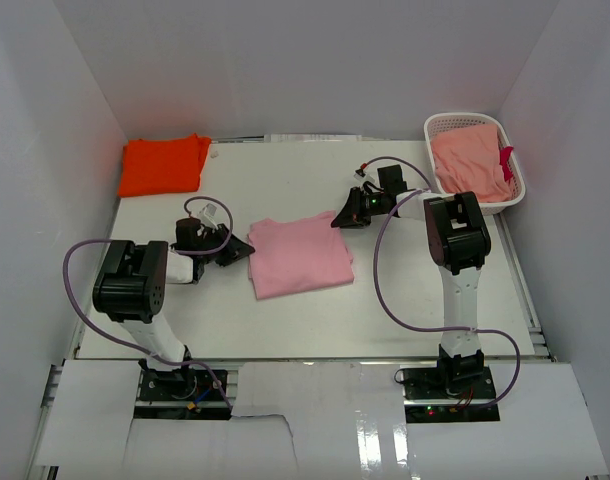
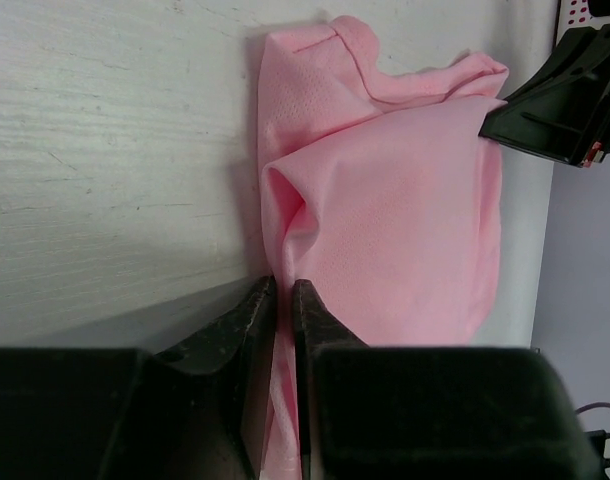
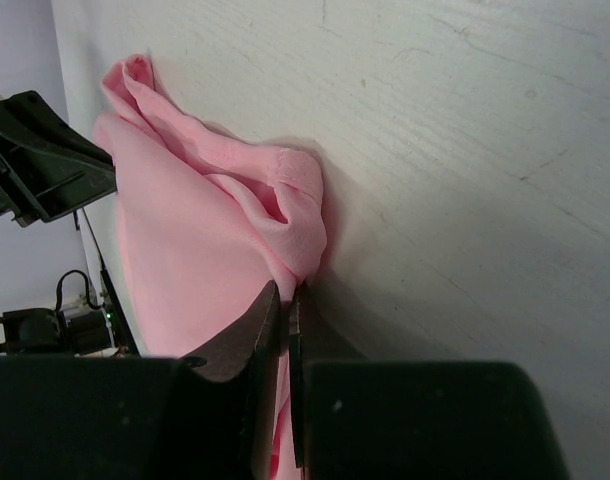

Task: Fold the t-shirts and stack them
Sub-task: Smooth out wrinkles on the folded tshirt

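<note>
Closest to me, the left arm's base (image 1: 170, 382) and the right arm's base (image 1: 450, 380) sit bolted side by side at the near edge of the bench (image 1: 285, 175), a white top that fills most of the white-walled booth.

Lying in the middle of the bench, between the two arms, is the pink t-shirt (image 1: 300, 255), folded to a rough square and mostly flat. Its cloth bunches into soft ridges at the two spots where it is gripped.

At the far left corner sits the orange t-shirt (image 1: 163, 165), folded and well apart from the pink one.

Over at the far right corner stands a white lattice basket (image 1: 463, 119) with a salmon cloth (image 1: 470, 155) heaped inside it.

Down at the shirt's left edge, the left tool (image 2: 283, 290) has its fingers drawn close together with a strip of pink cloth pinched between them.

Across from it, the right tool (image 3: 286, 292) is clamped tight on the shirt's far right corner, with a fold of pink puckered up just ahead of its fingertips.
</note>
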### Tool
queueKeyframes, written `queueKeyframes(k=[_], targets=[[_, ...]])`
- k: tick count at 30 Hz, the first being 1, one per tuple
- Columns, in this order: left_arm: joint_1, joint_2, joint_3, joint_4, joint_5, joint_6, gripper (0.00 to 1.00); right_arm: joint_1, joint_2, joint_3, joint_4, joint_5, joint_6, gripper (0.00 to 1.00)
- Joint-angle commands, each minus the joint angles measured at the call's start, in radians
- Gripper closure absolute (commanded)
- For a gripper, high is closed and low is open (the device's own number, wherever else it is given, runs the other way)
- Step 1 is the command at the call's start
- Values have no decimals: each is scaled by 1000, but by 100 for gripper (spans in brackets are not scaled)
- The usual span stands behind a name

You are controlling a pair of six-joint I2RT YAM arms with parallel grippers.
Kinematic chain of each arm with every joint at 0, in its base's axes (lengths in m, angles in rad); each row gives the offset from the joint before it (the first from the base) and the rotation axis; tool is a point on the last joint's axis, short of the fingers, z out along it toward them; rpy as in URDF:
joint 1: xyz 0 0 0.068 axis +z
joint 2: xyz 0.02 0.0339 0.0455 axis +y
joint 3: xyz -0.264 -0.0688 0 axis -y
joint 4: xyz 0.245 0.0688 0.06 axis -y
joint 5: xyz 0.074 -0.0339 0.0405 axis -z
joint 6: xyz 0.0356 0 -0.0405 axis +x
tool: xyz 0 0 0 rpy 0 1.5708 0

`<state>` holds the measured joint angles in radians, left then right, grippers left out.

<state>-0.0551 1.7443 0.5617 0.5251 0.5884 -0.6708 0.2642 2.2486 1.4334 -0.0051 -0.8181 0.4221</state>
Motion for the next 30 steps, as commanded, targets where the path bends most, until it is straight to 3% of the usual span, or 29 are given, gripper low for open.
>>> queueKeyframes(k=[1,11,14,16,19,26,27,28,30], targets=[[3,36,4,-20,17,13,76,4,11,19,-30,10,-22,92],[3,52,21,-7,40,13,70,4,11,24,-33,10,-22,92],[3,61,29,-5,44,10,78,3,9,24,-35,11,-23,92],[3,69,32,-5,48,8,93,4,8,24,-38,13,-25,92],[3,90,49,-4,63,7,100,4,8,25,-39,13,-26,92],[4,93,56,9,65,7,100,4,6,32,-49,13,-31,92],[3,86,55,9,59,8,100,4,2,30,-47,13,-31,89],[3,72,53,9,47,10,100,4,2,30,-49,20,-31,74],[3,55,53,-3,37,14,100,4,-10,27,-52,31,-32,59]])
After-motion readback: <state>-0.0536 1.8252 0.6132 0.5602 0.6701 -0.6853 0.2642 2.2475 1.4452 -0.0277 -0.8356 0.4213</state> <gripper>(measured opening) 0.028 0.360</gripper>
